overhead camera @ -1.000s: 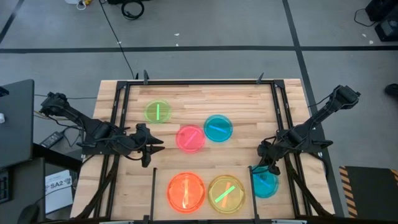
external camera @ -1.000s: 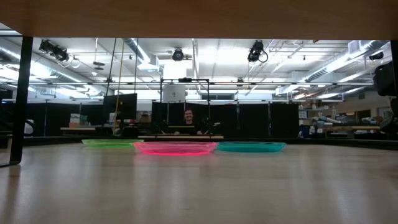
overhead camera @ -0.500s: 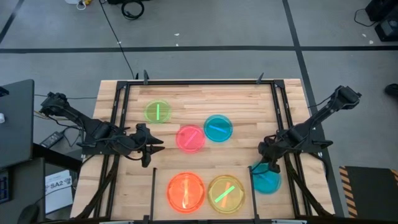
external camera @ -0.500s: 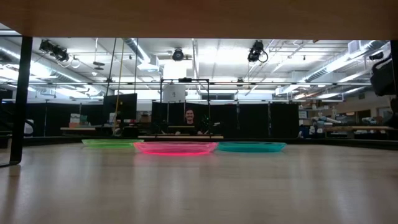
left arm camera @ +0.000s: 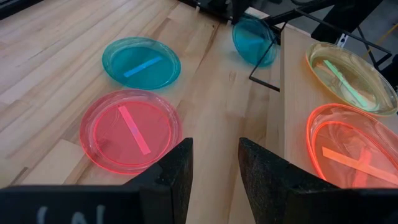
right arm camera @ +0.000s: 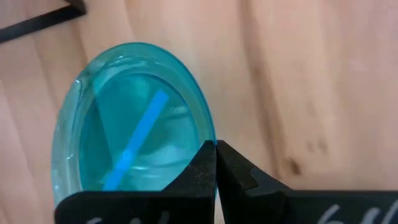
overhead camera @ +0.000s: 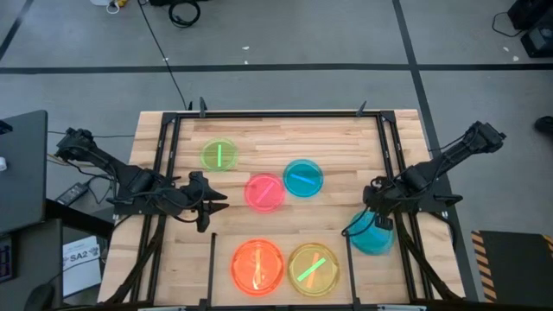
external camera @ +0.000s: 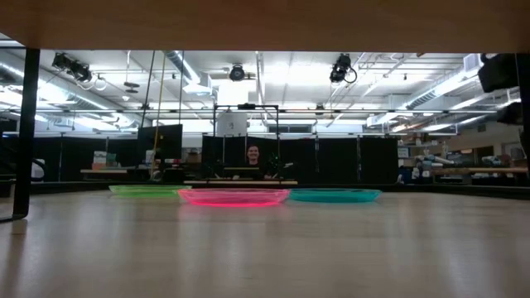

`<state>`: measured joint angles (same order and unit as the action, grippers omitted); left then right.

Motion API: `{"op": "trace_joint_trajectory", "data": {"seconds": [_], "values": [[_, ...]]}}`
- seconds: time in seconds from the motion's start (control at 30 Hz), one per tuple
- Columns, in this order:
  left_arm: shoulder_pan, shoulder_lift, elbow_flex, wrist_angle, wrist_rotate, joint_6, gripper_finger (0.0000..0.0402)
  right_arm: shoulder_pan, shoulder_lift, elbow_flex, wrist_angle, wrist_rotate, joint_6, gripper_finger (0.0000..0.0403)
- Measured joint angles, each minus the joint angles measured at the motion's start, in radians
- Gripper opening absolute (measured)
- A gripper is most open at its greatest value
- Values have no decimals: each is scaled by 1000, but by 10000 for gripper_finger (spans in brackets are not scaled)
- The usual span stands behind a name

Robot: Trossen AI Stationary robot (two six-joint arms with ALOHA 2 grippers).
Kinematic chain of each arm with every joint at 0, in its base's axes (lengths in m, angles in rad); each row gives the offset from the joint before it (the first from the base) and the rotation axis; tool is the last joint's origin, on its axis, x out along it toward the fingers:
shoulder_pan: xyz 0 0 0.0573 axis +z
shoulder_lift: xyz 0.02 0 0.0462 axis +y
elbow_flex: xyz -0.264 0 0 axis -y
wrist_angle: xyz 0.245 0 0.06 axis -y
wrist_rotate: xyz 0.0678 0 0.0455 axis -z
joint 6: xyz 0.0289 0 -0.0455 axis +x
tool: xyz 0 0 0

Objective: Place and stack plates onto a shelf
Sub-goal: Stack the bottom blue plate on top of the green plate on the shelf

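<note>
In the high view my right gripper (overhead camera: 377,221) is shut on a cyan plate (overhead camera: 372,238) at the near right, beside the shelf's right rod (overhead camera: 348,244). An orange plate (overhead camera: 258,266) and a yellow-green plate (overhead camera: 314,269) lie flat side by side on the shelf. On the table lie a green plate (overhead camera: 219,155), a pink plate (overhead camera: 264,192) and another cyan plate (overhead camera: 302,177). My left gripper (overhead camera: 218,200) hovers open at the left, facing the pink plate (left arm camera: 130,127). My right gripper pinches the cyan plate's rim (right arm camera: 210,140) between its two fingertips (right arm camera: 203,163), coming steeply from above. The plate is tilted and hangs below the fingers (left arm camera: 254,40). Whether its lower edge still touches the table I cannot tell.
Thick black rails (overhead camera: 166,173) run along both sides of the table, with a crossbar at the far edge (overhead camera: 285,113). The shelf's thin wire (left arm camera: 267,81) stands between the held plate and the shelf plates. A person (external camera: 251,157) sits far behind the table.
My right gripper has risen and tipped to point more steeply down, staying shut on the cyan plate. The plate has come up from lying flat to a steep tilt and shifted a little toward the far edge.
</note>
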<state>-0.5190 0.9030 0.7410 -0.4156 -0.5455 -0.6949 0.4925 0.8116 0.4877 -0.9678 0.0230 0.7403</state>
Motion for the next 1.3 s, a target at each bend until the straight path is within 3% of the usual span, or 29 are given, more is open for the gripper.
{"op": "trace_joint_trajectory", "data": {"seconds": [0.43, 0.63, 0.77, 0.97, 1.3], "values": [[0, 0, 0, 0, 0, 0, 134, -106, -1, 254, -187, 174, -103, 8], [0, 0, 0, 0, 0, 0, 134, -184, -1, 374, -206, 323, -176, 8], [0, 0, 0, 0, 0, 0, 134, -233, -2, 435, -172, 369, -234, 8], [0, 0, 0, 0, 0, 1, 134, -282, -1, 476, -15, 364, -316, 8], [0, 0, 0, 0, 0, 1, 134, -320, 2, 477, 318, 204, -403, 8]]}}
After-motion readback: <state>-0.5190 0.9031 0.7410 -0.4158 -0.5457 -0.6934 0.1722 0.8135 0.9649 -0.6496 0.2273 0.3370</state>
